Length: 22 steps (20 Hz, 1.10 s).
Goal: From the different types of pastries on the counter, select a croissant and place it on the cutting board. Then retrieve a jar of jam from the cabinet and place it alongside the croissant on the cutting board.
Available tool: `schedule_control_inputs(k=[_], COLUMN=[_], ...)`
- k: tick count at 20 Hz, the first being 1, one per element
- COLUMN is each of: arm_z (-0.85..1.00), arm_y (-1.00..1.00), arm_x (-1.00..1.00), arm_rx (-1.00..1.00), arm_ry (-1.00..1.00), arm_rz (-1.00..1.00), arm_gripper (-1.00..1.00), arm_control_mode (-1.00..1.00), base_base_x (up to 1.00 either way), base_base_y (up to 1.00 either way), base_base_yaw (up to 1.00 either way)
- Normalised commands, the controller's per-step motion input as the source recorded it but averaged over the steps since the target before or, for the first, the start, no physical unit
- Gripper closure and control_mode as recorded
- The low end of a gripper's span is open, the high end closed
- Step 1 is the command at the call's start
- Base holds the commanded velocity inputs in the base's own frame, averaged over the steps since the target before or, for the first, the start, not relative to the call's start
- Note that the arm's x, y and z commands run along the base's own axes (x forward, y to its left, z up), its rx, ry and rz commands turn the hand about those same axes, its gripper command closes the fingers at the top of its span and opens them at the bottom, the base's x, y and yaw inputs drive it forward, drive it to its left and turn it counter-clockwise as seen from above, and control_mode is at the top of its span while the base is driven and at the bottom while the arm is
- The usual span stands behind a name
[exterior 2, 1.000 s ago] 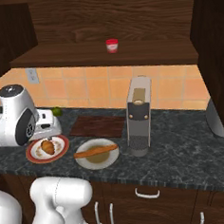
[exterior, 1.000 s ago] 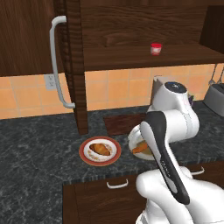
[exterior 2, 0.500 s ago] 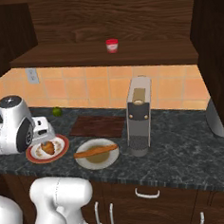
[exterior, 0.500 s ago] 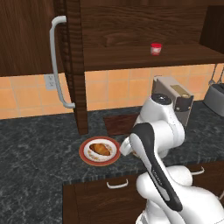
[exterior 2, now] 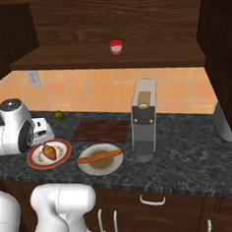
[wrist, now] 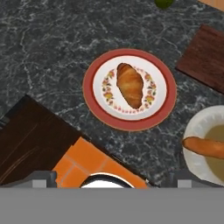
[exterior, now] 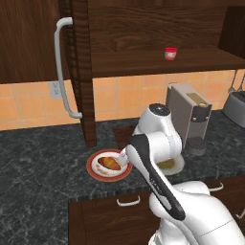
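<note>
The golden-brown croissant (wrist: 130, 85) lies on a round red-rimmed plate (wrist: 94, 105) on the dark marbled counter (exterior: 43, 162). My gripper (wrist: 114, 177) hangs above it, open, with the two fingertips (wrist: 41, 178) far apart and nothing between them. From the right base the croissant (exterior 2: 50, 152) shows just below my hand. The cutting board (exterior 2: 101, 130) lies bare behind the plates, right of the croissant. The red-lidded jar of jam (exterior: 170, 53) stands on the shelf of the open cabinet (exterior: 143, 62).
A cream plate (exterior 2: 112, 163) holding the long orange-brown stick pastry (exterior 2: 99, 156) sits right of the red plate. A coffee machine (exterior 2: 144, 118) stands right of the board, a lime (exterior 2: 59, 115) by the wall. The cabinet door with its curved handle (exterior: 62, 72) hangs open at left.
The arm has swung left and down from near the coffee machine until the hand is over the red plate. The jaws stayed open; nothing on the counter moved.
</note>
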Motion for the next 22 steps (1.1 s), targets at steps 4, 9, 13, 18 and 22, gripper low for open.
schedule_control_inputs(k=[4,9,13,18,22], arm_z=[-0.50,-0.44,-0.38,-0.34,-0.32], arm_y=[0.33,0.16,0.15,0.13,0.19], arm_x=[0.60,0.42,0.44,0.42,0.49], arm_rx=[0.00,0.00,0.00,0.00,0.00], arm_ry=[0.00,0.00,0.00,0.00,0.00], arm_rz=[0.00,0.01,0.01,0.00,0.00], arm_gripper=[-1.00,-1.00,-1.00,-1.00,-1.00], arm_control_mode=[-1.00,-1.00,-1.00,-1.00,-1.00], base_base_x=[0.00,0.00,0.00,0.00,0.00], base_base_y=[0.00,0.00,0.00,0.00,0.00], base_base_yaw=[0.00,0.00,0.00,0.00,0.00])
